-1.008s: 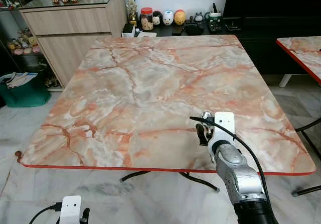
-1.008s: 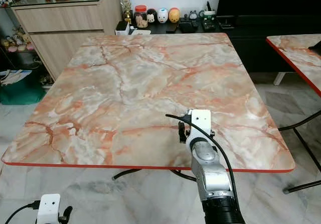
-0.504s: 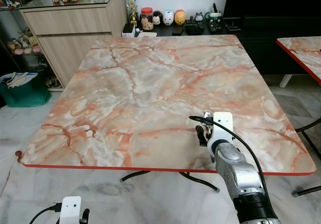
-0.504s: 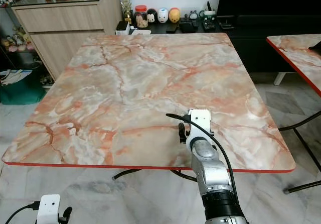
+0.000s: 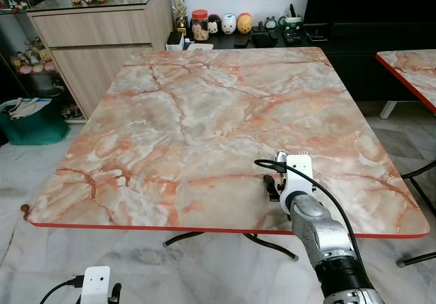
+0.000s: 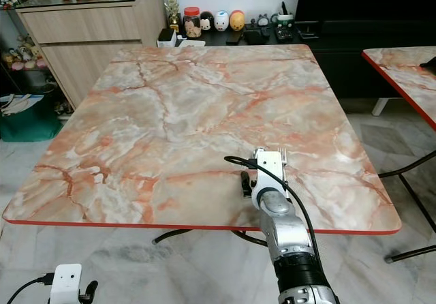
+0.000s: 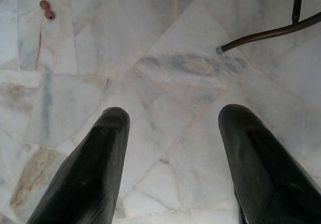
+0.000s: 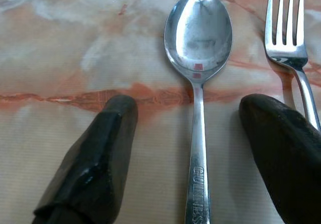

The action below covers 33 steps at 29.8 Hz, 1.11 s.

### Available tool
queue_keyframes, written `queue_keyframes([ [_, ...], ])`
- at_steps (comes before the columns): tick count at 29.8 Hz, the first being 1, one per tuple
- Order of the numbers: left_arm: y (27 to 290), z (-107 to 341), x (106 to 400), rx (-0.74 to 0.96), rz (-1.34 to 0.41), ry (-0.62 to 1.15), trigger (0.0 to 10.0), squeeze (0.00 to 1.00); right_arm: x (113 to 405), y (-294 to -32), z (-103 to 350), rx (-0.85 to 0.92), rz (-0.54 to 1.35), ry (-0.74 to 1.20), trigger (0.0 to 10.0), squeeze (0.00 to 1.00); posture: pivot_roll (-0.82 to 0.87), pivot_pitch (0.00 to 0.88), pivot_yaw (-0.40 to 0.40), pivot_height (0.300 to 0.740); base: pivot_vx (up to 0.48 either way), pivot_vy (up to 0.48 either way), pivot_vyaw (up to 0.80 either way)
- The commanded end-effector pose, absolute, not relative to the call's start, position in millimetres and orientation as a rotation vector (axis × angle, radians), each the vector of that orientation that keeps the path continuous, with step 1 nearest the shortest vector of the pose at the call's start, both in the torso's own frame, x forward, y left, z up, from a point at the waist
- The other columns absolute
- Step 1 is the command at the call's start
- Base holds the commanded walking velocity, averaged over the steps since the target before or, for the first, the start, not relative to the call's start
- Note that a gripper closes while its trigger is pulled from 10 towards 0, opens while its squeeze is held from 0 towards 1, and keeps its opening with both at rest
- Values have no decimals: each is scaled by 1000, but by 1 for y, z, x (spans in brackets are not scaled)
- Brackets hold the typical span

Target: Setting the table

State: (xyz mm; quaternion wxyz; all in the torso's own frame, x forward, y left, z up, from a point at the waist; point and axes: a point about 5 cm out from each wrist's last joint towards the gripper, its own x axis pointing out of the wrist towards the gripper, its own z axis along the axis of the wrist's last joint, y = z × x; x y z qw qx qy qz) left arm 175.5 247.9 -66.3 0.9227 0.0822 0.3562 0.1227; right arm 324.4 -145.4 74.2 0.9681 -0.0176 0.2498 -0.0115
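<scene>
Right gripper: I read my right gripper [image 8: 185,148] as open, its two black fingers [image 8: 95,158] spread wide and low over the table top, holding nothing. In the head views the right arm [image 5: 320,236] reaches over the near edge, right of centre.

Spoon: the polished steel spoon [image 8: 198,83] lies flat on the table between the right gripper's fingers, bowl pointing away from the wrist, lettering stamped on the handle. Neither finger appears to touch it.

Fork: the steel four-tined fork [image 8: 291,48] lies just beside the spoon and roughly parallel, tines the same way. Its handle runs under or behind one finger; I cannot tell whether they touch. Its tines [image 6: 281,153] peek out past the wrist camera in the right eye view.

Table: square table with an orange-and-cream marble-pattern top and red edging [image 5: 204,113]. The cutlery sits near its near edge, right of centre.

Left gripper: my left gripper [image 7: 170,158] hangs idle below table height, fingers apart over the pale marble floor tiles [image 7: 165,48], empty.

Surroundings: a light wooden sideboard [image 5: 102,31] stands at far left; small jars and figurines [image 5: 225,23] line a dark low unit beyond the far edge.

Step in hand: I judge the right gripper to be in place to pick up the spoon, with spoon and fork down side by side.

Next move: I would close the right gripper on the spoon, minding the finger by the fork handle, so the fork isn't dragged out of line.
</scene>
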Motion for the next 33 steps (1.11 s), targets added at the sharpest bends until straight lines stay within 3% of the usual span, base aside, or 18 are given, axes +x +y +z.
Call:
queue_keyframes([
  [1,248,-69,172,163,267,757,10000,0,328,-145,77,-34,-20,495,0,0,-60,0,37,732,0,0,0],
  [33,247,-70,170,163,258,768,10000,0,328,-142,76,-30,-4,489,0,0,-60,0,39,732,0,0,0],
])
